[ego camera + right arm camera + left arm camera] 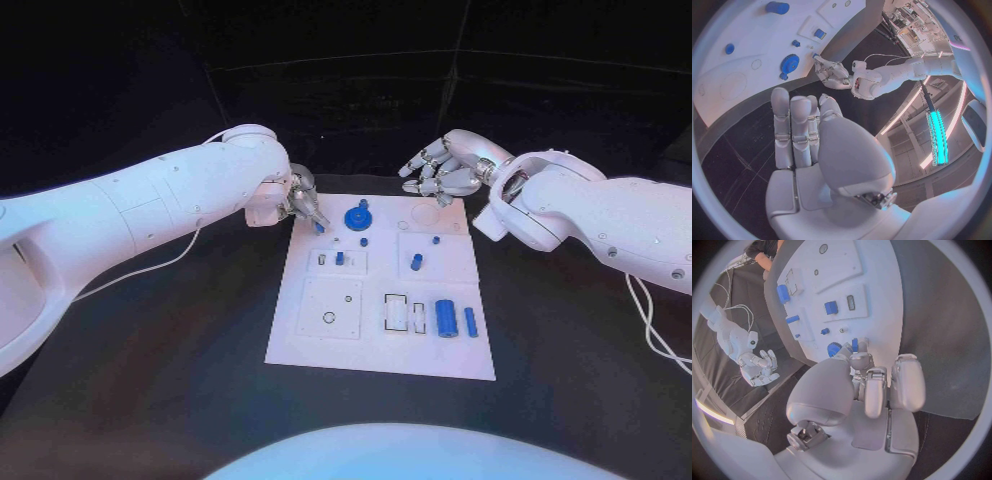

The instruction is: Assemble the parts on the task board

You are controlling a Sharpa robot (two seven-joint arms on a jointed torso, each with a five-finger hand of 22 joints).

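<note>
The white task board [332, 340] lies in the middle of the black table. My left hand [296, 203] is over the board's far left corner and pinches a small blue peg [319, 227] at its fingertips; the left wrist view shows the peg [854, 345] beside a blue gear [834, 349]. The gear [359, 216] sits on the board's far edge. My right hand [449, 170] hovers over the far right corner, fingers loosely extended, holding nothing. In the right wrist view its fingers [798, 130] point at the gear [789, 63].
More blue parts are on the board: a short piece [340, 258] in a left recess, another [415, 263] right of centre, and a cylinder [446, 318] and a bar [470, 320] near the front right. A white cable [159, 265] hangs from my left arm.
</note>
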